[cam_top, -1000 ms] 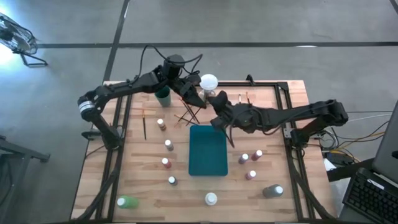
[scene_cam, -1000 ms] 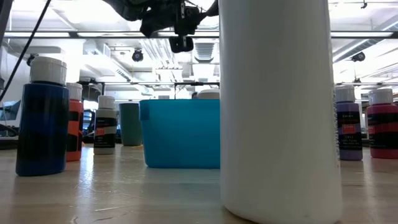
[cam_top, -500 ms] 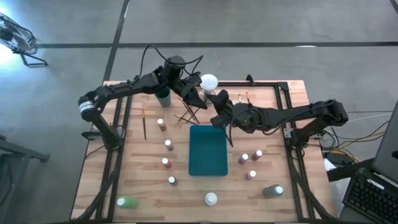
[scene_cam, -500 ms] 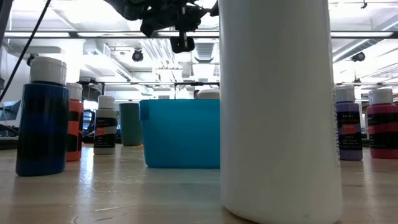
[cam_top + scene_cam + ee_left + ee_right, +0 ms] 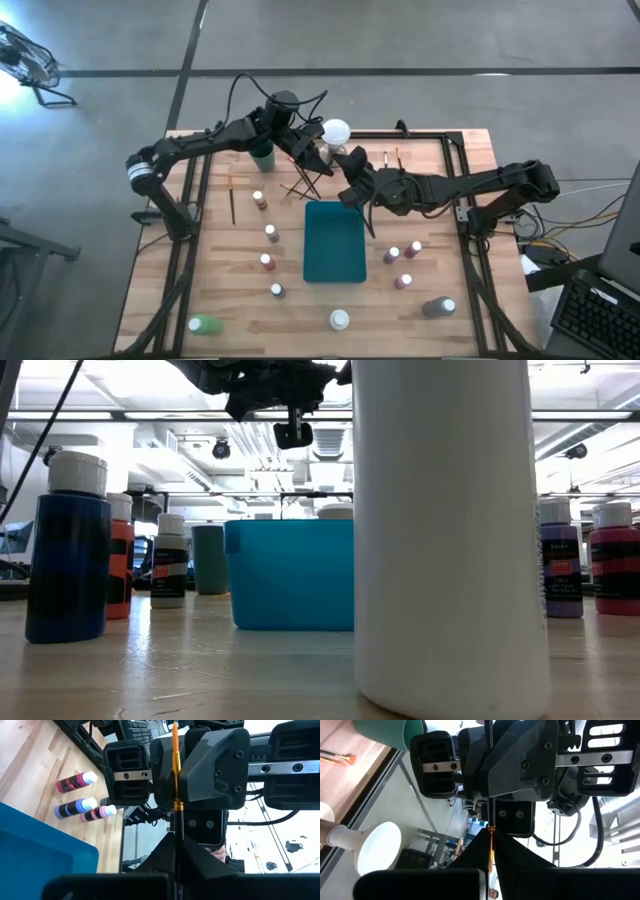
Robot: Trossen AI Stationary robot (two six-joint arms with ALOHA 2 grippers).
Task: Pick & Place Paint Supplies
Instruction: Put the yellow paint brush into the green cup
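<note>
High view, upper centre — left gripper (image 5: 322,158) and right gripper (image 5: 346,172) meet tip to tip, both clamped on one brush (image 5: 175,775), above the tray (image 5: 334,242).

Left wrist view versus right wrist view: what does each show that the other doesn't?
Only the left wrist view shows the teal tray and three bottles standing beyond it on the table. Only the right wrist view shows the green cup, the white round-topped object and a loose brush. Both show a thin orange-handled brush running between the two hands, each camera facing the other arm's hand, left hand and right hand both shut on it.
</note>
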